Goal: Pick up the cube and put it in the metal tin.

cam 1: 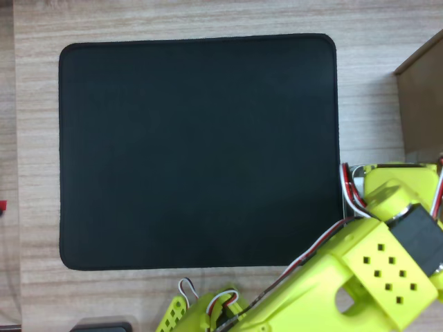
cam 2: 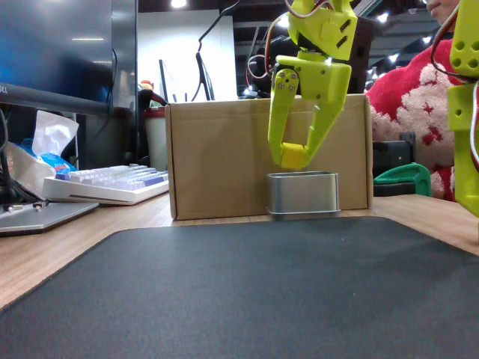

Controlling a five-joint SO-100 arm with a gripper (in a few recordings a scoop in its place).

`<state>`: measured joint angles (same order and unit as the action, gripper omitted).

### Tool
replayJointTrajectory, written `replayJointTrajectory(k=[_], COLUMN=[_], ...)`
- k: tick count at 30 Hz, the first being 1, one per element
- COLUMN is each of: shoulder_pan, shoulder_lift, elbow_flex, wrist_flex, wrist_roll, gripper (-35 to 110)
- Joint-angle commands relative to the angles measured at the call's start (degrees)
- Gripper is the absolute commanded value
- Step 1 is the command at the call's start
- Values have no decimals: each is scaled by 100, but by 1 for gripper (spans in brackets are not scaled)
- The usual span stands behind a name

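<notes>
Gripper (cam 2: 296, 155) pinches the cube (cam 2: 293, 156) between its fingertips, hanging just above the metal tin (cam 2: 302, 194) in the fixed view, so the drop looks lined up and letting go seems to be what's left. Right behind the tin stands the cardboard box (cam 2: 217, 153); nearer lies the black mat (cam 1: 197, 152). Far left sits a keyboard (cam 2: 105, 184).

From my console, the metal tin (cam 2: 302, 194) reads as brushed silver-grey metal with a shiny rim. The gripper (cam 2: 293, 155) is glossy lime plastic, pinching a smooth yellow cube (cam 2: 293, 155). The mat (cam 1: 197, 152) looks matt black cloth on wood-grain worktop (cam 1: 208, 21); the box (cam 2: 217, 153) is dull brown cardboard.
</notes>
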<state>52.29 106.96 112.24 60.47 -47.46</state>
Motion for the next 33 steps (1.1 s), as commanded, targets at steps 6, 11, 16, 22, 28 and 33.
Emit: replayJointTrajectory(k=[6, 11, 16, 22, 28, 33], shoulder_pan=[-9, -97, -976, -2364, -4025, -4781], shoulder_lift=[281, 1107, 2584, 4184, 5977, 7901], elbow_flex=[211, 466, 1028, 1477, 2373, 3542], wrist_flex=[-88, -149, 167, 519, 510, 299], wrist_roll=[-53, 272, 1125, 2417, 3665, 3885], gripper=[23, 23, 22, 22, 22, 13])
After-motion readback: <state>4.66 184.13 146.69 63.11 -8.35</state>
